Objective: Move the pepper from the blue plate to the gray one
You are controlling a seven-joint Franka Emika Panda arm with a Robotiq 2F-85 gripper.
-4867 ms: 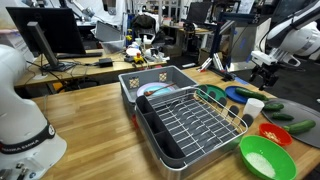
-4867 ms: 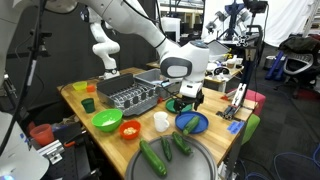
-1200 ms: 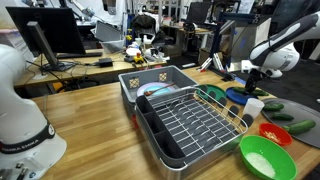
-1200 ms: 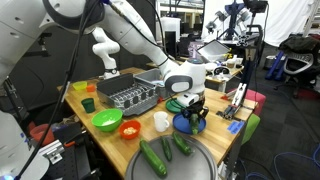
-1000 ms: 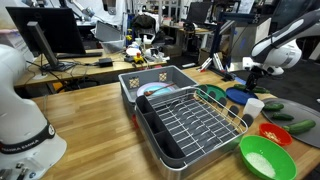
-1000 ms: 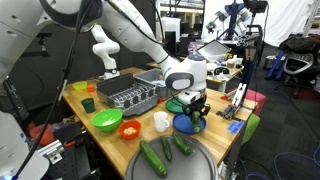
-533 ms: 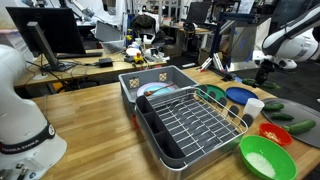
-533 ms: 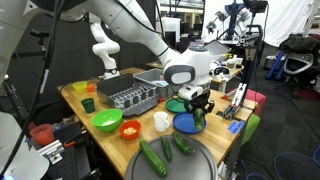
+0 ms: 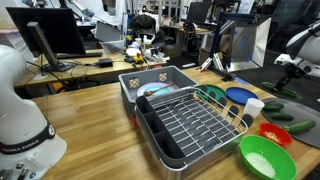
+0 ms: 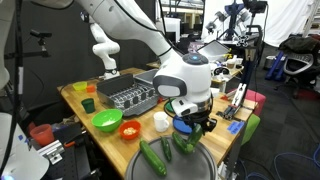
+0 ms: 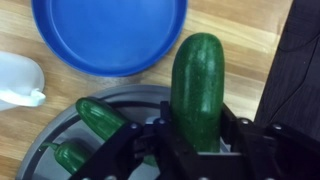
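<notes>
the blue plate (image 9: 240, 95) lies between the dish tub (image 9: 150, 80) and the gray plate (image 9: 305, 110), beside a white cup (image 9: 254, 106).

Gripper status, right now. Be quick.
Gripper: closed, holding the pepper.

This is a robotics lab in an office-like room. Dark computer monitors (image 9: 58, 32) stand on cable-strewn desks behind the wooden surface (image 9: 90, 105). An office chair (image 10: 278, 62) sits farther back, and a second white robot arm (image 10: 103, 45) rises at the far end. The dish rack (image 9: 195, 122) and gray tub (image 9: 150, 78) are household kitchenware laid out on this workbench.
</notes>
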